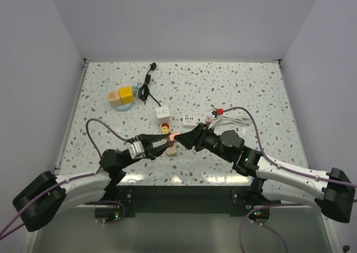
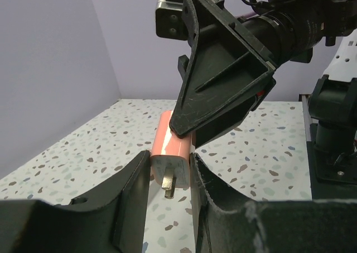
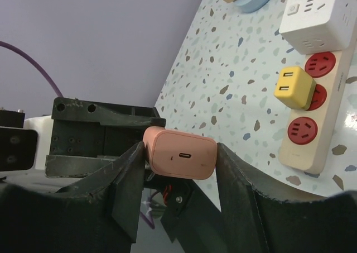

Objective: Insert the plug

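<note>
From above, the left arm lies low, its forearm stretched forward and to the right. The right arm reaches in from the other side, elbow bent and wrist turned toward the left. The left gripper [image 1: 165,144] and the right gripper [image 1: 184,135] meet tip to tip, with the pink plug [image 1: 174,135] held between them, off the table [image 1: 251,85]. A white cube socket [image 1: 162,114] sits just beyond the two grippers.

In the left wrist view, the left fingers [image 2: 133,192] press on both sides of the plug's near end, clamped on it. Its metal prongs [image 2: 169,185] point back toward the camera (only one blade shows clearly). The right gripper comes down at a slant from the upper right, and its black finger covers the far end of the plug.

In the right wrist view, the right fingers [image 3: 129,177] close on the plug's two flanks, and the face with the small oval port is turned to the camera. The left gripper's black body sits directly behind the plug. Past the right-hand finger, down on the table, lies a beige power strip [image 3: 312,127] with red sockets. A yellow adapter [image 3: 294,86] sits on the strip, and the white cube is at its far end.
</note>
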